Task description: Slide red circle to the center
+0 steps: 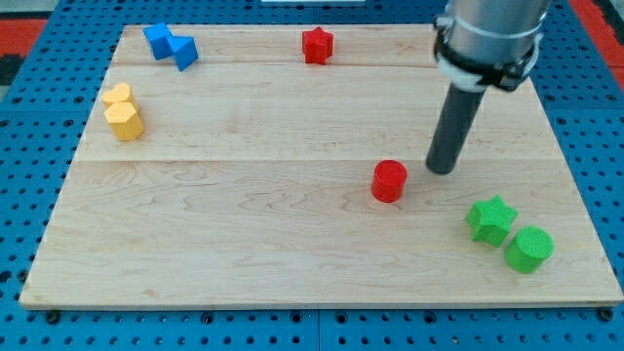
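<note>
My tip [441,171] seems just right of red circle [389,181], holding nothing; arm cut off above.

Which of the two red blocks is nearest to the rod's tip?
The red circle, just to the view's left of my tip. The red star sits far off, at the board's top edge.

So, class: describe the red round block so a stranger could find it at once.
Start at the wooden board, then move right of its middle, where my tip stands. The red circle block sits just left of it. The red star block lies at the top edge.
</note>
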